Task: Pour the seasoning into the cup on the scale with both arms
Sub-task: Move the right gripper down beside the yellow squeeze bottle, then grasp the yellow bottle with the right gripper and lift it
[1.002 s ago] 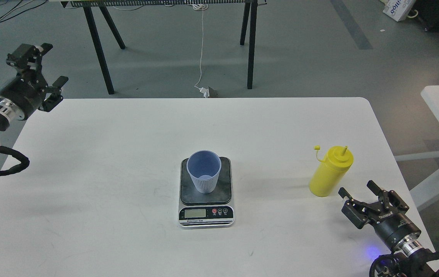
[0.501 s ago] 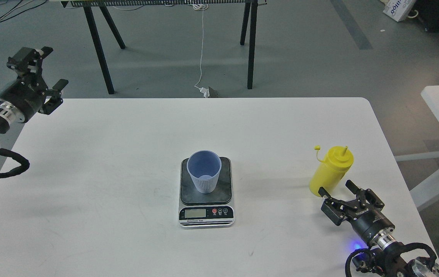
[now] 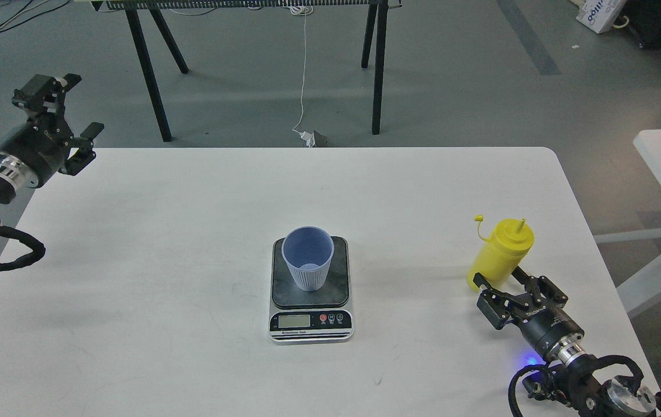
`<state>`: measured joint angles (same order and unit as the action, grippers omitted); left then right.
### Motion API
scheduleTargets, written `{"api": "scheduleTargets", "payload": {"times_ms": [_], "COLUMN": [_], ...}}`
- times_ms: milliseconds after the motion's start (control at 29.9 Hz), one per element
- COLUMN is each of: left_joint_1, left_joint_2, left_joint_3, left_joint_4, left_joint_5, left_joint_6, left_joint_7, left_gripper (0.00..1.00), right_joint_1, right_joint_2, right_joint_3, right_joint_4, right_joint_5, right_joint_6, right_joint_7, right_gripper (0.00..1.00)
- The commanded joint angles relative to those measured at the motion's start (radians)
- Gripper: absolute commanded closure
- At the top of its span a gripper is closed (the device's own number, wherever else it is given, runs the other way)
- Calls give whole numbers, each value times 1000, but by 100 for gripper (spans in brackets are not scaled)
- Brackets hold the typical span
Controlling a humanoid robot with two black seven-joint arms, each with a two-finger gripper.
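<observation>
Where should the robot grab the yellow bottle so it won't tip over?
Probably around the lower body of the yellow bottle, coming from the near side, where the open right gripper already has a finger on each side. The bottle stands upright, its body is round and straight, and the pointed nozzle on top is too thin to hold.

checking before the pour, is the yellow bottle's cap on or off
Off. The small cap hangs on its tether beside the yellow bottle, and the pointed nozzle stands bare.
</observation>
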<state>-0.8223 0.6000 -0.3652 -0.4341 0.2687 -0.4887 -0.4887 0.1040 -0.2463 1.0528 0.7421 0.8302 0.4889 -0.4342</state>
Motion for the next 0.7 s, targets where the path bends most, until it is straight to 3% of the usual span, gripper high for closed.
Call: {"api": "scheduleTargets", "payload": {"times_ms": [0, 100, 200, 434, 668], "left_joint_1": [2, 5, 9, 15, 15], "left_joint_2": [0, 1, 1, -15, -19], "left_joint_3": [-1, -1, -18, -23, -23], "left_joint_4": [0, 0, 0, 0, 0], "left_joint_5": [0, 0, 0, 0, 0], "left_joint_6": [0, 0, 0, 0, 0], "left_joint_7": [0, 0, 0, 0, 0], "left_gripper": [1, 1, 1, 1, 1], "right_joint_1": [6, 6, 5, 35, 210], "right_joint_2": [10, 10, 8, -10, -105], "right_joint_3": [-1, -1, -1, 16, 1], "right_joint_4": [-3, -1, 9, 11, 0], "right_joint_5": [-17, -45, -51, -53, -69], "right_joint_6": [0, 0, 0, 0, 0], "right_joint_7": [11, 44, 51, 51, 51], "right_gripper": [59, 83, 98, 98, 98]}}
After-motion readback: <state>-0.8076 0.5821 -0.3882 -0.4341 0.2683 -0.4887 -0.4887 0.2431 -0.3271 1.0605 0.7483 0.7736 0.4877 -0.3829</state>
